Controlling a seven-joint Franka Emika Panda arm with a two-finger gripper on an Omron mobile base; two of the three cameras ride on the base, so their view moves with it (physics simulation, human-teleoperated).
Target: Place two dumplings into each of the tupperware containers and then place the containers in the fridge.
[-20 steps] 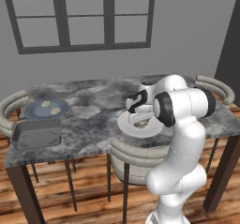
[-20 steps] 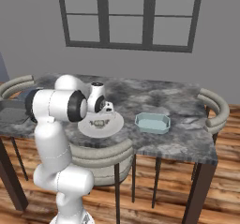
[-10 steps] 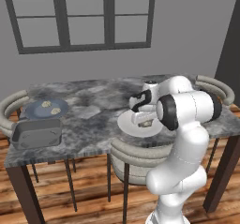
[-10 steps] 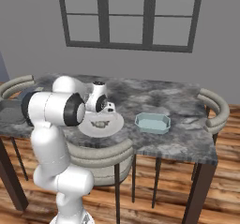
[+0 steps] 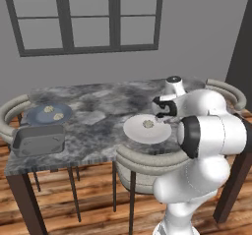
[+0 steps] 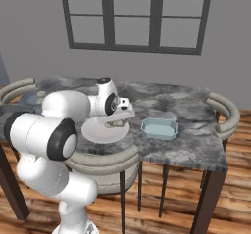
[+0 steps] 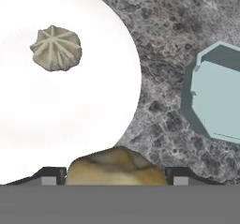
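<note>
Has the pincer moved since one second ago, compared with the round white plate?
Yes. In the left base view the pincer has moved away from the middle of the round white plate, and now is off its far right edge.

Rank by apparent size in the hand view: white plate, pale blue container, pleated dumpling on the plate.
1. White plate, largest, though cut off by the frame.
2. Pale blue container, also partly cropped.
3. Pleated dumpling, clearly smallest.

No writing to read anywhere: no labels, brands, numbers or signs on anything in front of the fingers or to either side of them.
</note>
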